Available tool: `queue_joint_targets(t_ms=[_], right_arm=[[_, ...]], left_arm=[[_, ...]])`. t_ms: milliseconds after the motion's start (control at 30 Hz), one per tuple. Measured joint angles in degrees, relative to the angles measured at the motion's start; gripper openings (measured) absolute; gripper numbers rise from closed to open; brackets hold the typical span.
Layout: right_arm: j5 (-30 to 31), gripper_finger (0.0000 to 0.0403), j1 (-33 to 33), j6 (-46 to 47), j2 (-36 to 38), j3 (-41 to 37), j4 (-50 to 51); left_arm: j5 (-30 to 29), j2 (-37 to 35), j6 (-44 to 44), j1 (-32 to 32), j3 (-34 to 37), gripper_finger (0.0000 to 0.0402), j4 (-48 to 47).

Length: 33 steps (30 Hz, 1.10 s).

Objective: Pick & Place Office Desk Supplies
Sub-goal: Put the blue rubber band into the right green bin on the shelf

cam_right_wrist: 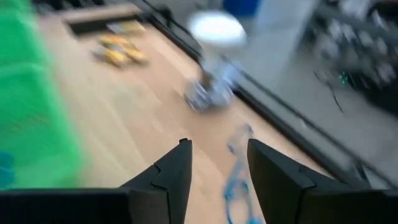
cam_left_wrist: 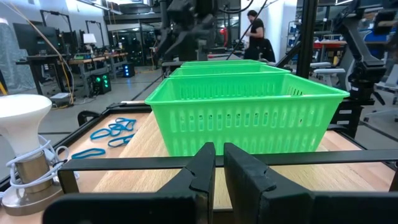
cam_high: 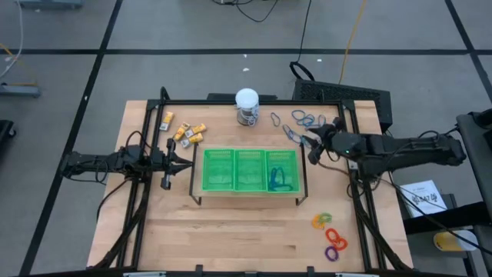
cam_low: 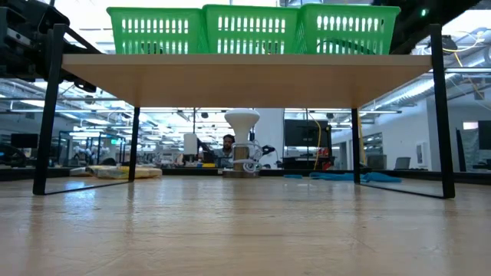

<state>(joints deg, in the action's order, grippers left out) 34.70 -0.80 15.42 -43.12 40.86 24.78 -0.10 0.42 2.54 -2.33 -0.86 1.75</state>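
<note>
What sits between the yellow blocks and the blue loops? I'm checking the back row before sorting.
The white-topped lamp stands between the yellow blocks and the blue loops; the high view shows it, with bare wood either side.

Three-compartment tray: sitting on a raised rack at the middle of the surface; loops lying in its right compartment. Lamp: standing behind the tray, near the far edge. Blocky pieces: lying left of the lamp, behind the tray's left end. Loose loops: lying right of the lamp. Rings: lying at the front right, well apart from the tray. Left claw: waiting just left of the tray. Right claw: hanging just right of it, near the loose loops.
</note>
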Motion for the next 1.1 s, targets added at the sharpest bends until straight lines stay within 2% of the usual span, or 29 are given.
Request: queue_joint_targets(t_ms=[233, 467, 633, 767, 967, 1100], right_arm=[[-0.67, 0.0144, -11.56, 10.64, -3.16, -0.02, 8.60], [-9.97, 0.0143, -27.29, 8.91, -11.28, -0.02, 9.40], [-16.54, 0.0143, -37.32, 8.66, -18.62, -0.04, 3.31], [-17.01, 0.0139, -41.78, 6.17, -23.54, -0.04, -2.10], [-17.08, 0.0134, -46.80, 6.15, -30.47, -0.04, -2.71], [-20.21, 0.0134, -48.89, 5.97, -34.57, -0.04, -3.71]], left_arm=[[0.00, 0.00, -0.01, -0.02, 0.00, 0.0044, 0.00], [0.00, 0.01, -0.01, 0.00, 0.00, 0.0045, 0.01], [0.00, 0.00, -0.01, -0.01, 0.00, 0.0045, 0.00], [0.00, 0.01, 0.01, -0.02, 0.00, 0.0045, -0.01], [0.00, -0.02, 0.00, -0.02, 0.00, 0.0044, 0.00], [0.00, 0.01, -0.01, 0.01, 0.00, 0.0045, 0.00]])
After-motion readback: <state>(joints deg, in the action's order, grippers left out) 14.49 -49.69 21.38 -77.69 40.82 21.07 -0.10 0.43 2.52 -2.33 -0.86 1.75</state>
